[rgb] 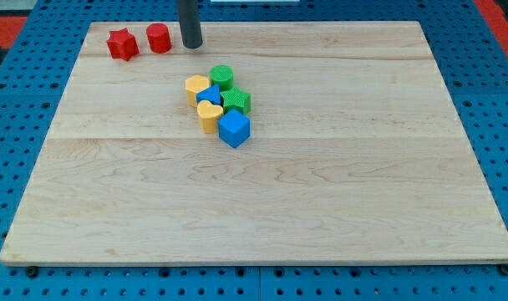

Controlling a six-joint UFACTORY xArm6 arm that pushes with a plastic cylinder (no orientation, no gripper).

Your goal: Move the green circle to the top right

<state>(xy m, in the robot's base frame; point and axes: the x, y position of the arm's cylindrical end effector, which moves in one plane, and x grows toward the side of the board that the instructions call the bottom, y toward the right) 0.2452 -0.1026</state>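
The green circle (221,78) is a round green block at the top of a tight cluster near the board's upper middle. My tip (191,46) stands near the view's top, above and to the left of the green circle, with a clear gap between them. It is just right of the red round block (159,38). The cluster also holds a green star-like block (236,101), a yellow block (196,88), a yellow heart (209,116), a small blue block (210,94) and a blue cube (234,129).
A red star block (122,44) sits at the top left beside the red round block. The wooden board (363,167) lies on a blue pegboard (496,100).
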